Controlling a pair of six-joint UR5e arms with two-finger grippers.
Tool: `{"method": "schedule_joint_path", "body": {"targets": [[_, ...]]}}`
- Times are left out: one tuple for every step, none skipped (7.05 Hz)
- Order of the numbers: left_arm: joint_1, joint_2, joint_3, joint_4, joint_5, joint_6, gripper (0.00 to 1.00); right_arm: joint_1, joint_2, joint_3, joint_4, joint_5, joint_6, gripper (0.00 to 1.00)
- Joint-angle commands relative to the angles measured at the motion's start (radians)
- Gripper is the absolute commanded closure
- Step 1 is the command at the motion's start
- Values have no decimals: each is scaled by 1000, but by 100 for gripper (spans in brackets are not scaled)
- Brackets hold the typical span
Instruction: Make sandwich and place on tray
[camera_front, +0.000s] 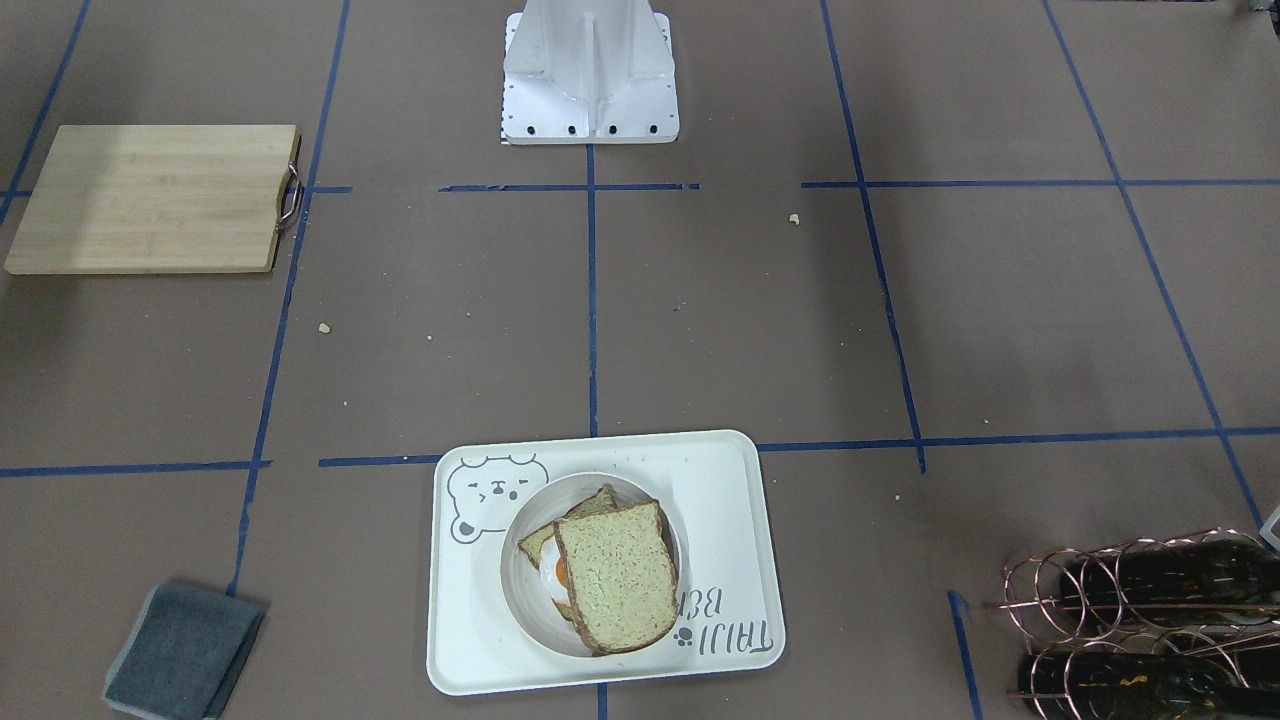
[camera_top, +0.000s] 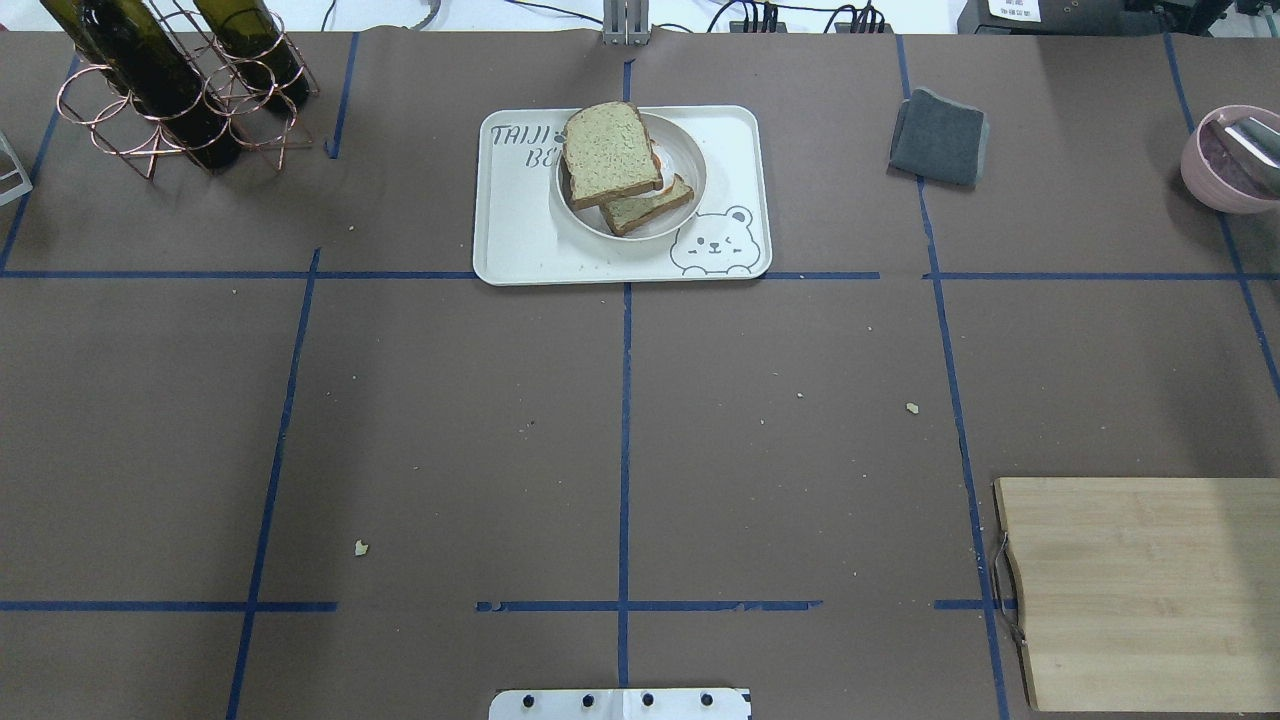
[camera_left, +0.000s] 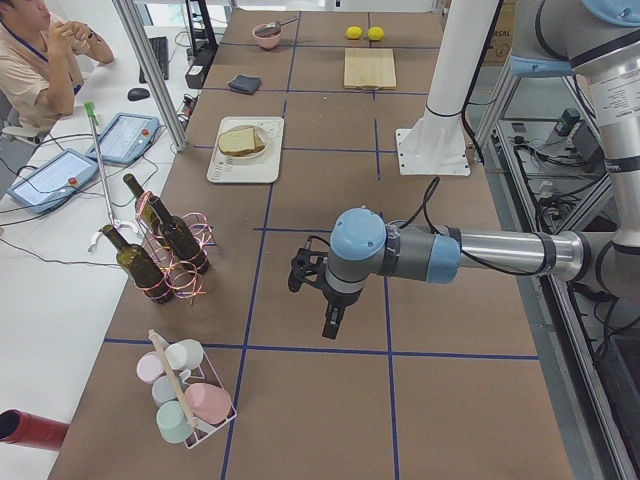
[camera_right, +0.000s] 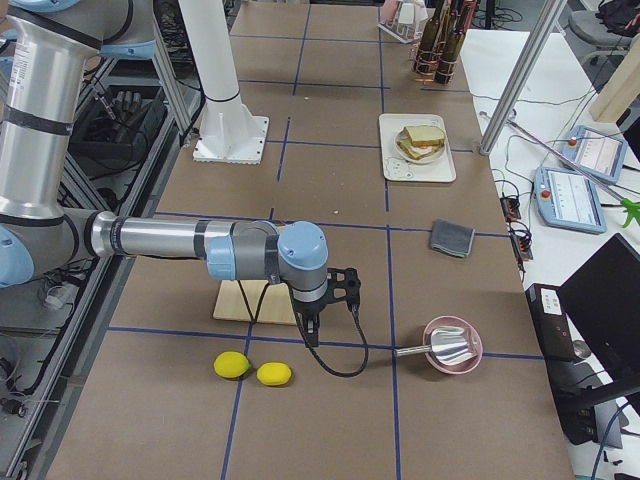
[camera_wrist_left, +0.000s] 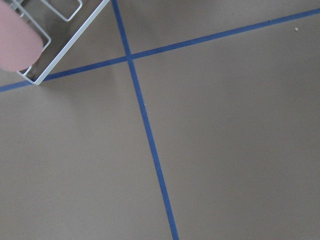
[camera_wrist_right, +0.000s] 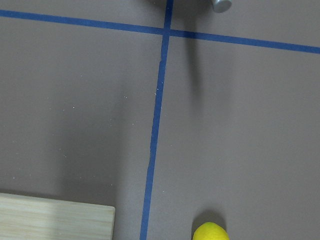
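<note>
Sandwich (camera_front: 610, 578): in bowl (camera_front: 514, 585) on tray (camera_front: 722, 490), layers askew.
Handling: likely light, soft, loosely stacked; squeezing would dent or shift it.
Hold: bowl rim looks safest.
Left gripper (camera_left: 331, 322): cannot tell whether spread.
Right gripper (camera_right: 309, 333): cannot tell either.

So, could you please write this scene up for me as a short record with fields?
sandwich: assembled, egg between two slices, in bowl
bowl: on tray
left end effector: over the table, far from tray; open or shut unclear
right end effector: over the table beside board; open or shut unclear
task: appears done
</note>
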Motion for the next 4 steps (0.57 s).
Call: {"method": "schedule_joint_path", "body": {"targets": [[-7,-1,11,27,31,2,0,0,2,0,2,-1,-1,0],[-1,-7,36,38,31,4,0,0,-1,0,5,-1,-1,0],[-3,-1,41,41,31,4,0,0,-5,-2,8,-4,-4,0],[-4,-1,41,41,31,4,0,0,-7,-4,9,-4,-4,0]]}}
